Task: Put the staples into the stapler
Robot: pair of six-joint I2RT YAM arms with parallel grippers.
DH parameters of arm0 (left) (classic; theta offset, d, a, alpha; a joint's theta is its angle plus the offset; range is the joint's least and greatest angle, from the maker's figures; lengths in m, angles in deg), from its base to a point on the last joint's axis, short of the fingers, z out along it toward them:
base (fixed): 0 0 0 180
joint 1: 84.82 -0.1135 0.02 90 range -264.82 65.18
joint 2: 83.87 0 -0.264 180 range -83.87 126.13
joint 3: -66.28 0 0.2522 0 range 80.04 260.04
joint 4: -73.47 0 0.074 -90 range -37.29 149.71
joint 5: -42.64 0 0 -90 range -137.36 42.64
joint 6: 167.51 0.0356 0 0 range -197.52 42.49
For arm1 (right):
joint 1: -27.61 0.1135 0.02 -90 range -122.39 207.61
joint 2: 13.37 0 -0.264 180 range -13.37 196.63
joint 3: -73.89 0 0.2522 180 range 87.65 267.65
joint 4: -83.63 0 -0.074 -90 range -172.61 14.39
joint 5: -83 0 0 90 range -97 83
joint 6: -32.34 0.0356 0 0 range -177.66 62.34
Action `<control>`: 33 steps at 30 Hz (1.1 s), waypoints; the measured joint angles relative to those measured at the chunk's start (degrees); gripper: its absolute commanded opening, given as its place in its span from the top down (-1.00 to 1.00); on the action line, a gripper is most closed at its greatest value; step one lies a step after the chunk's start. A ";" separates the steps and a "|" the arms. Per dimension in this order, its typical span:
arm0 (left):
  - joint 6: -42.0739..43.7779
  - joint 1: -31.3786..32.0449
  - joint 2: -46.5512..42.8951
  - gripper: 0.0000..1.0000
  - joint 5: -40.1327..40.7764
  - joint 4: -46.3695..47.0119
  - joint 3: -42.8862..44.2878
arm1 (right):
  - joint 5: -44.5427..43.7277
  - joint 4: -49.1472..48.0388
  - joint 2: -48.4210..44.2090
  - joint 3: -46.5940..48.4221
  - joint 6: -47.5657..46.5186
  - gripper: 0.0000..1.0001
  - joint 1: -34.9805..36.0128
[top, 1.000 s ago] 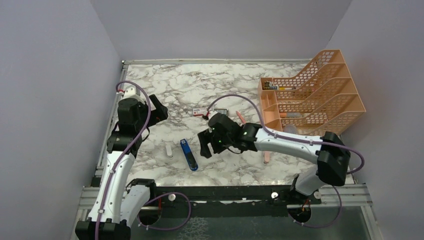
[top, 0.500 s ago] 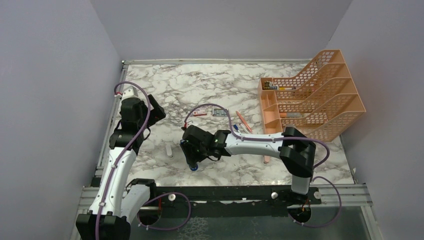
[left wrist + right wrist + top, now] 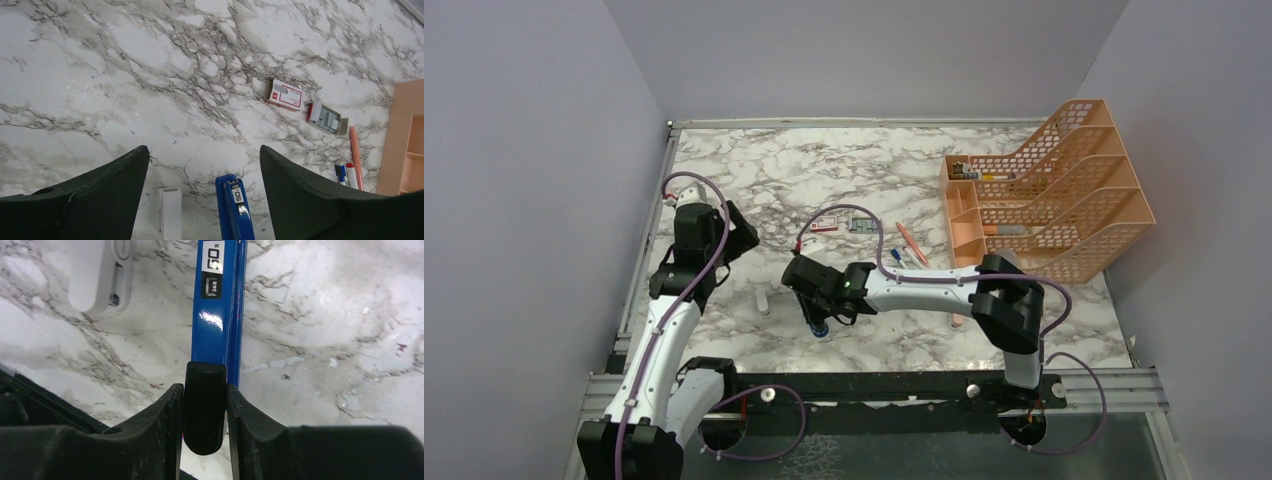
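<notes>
Stapler [image 3: 220, 315] runs straight out ahead of the right pincer [image 3: 204, 390], flat on the marble table [image 3: 325, 315], with its dark rear end between the two fingers [image 3: 150, 440]. Both fingers press against that dark end, one on each side, so this pincer is clamped on the back of the stapler. The bright-blue body with its white label stretches away beyond the fingertips. Ahead and to the left of the right pincer lies a small white block [image 3: 107, 275], near the stapler but apart from it.

The left pincer [image 3: 203, 150] hangs above the table with its fingers spread wide and nothing between them. The stapler's front tip shows low in its view, under the gap between the fingers, with the white block just to the left of it.

Farther ahead and to the right of the left pincer lie the staples [image 3: 325, 118]. The red-and-white sleeve [image 3: 285, 95] comes first, and just to the right of it is the grey tray [image 3: 344, 127] holding strips; the two are close but apart. Both are well apart from either pincer. Right of the tray are some pens [image 3: 345, 172], next to the orange organiser [image 3: 407, 145].
</notes>
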 measured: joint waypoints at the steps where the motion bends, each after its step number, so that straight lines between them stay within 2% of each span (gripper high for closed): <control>1: -0.28 0.02 0.02 -0.52 -0.87 0.26 -0.33 | -1.05 0.17 -0.33 -0.37 0.50 0.31 0.11; 7: -2.69 0.37 2.73 -0.32 -9.46 4.57 -3.39 | -7.13 2.67 -3.85 -4.52 3.72 0.27 0.13; 12: -4.13 1.66 8.79 -0.24 -16.28 7.54 -5.25 | -8.15 2.14 -5.07 -7.10 4.61 -0.15 -0.87; 15: -4.59 2.99 12.48 -0.24 -18.69 8.92 -5.35 | -8.24 2.12 -5.27 -8.33 4.22 -0.29 -1.31; 19: -5.11 6.69 16.15 -0.17 -20.04 10.43 -5.53 | -7.87 2.10 -7.61 -9.79 3.87 -0.29 -1.66; 26: -8.13 14.67 18.73 0.17 -19.89 12.74 -8.76 | -5.22 1.86 -13.27 -11.65 3.28 -0.25 -1.66; 33: -11.54 17.00 19.58 0.21 -21.24 18.36 -15.58 | -1.07 1.38 -13.20 -13.99 1.77 -0.11 -1.66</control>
